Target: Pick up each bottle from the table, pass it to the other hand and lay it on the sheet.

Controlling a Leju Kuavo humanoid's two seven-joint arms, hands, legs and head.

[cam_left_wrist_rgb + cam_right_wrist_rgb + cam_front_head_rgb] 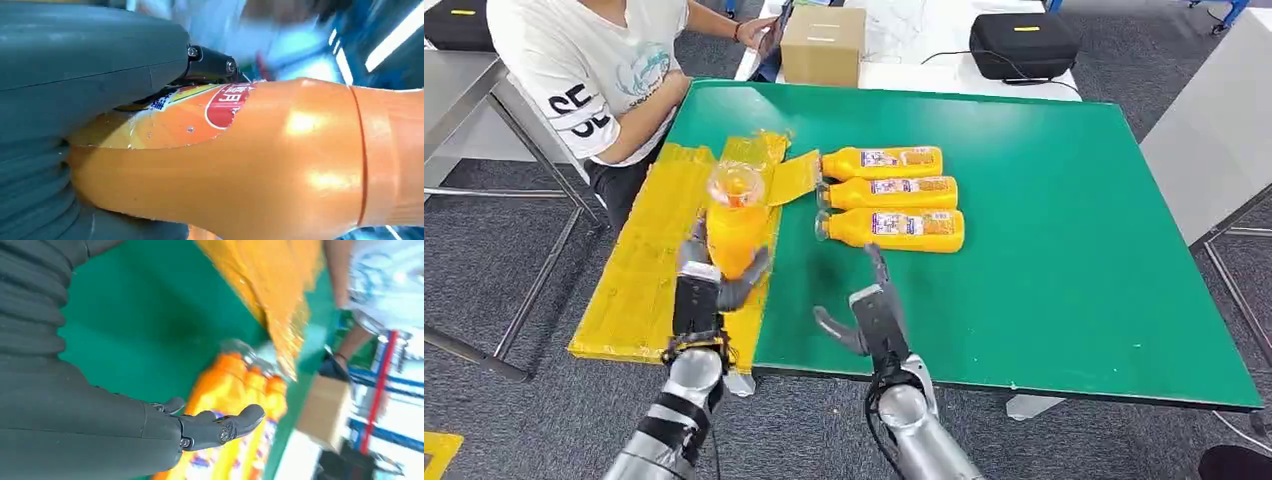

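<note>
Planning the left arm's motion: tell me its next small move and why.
Probably lower and tip the orange juice bottle flat onto the yellow sheet. The left hand holds it upright above the sheet, and the right hand is open and apart, so the handover looks done.

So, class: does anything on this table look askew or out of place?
The yellow sheet hangs over the green table's left edge, and one flap is folded up askew beside the three lying bottles. Nothing is spilled.
</note>
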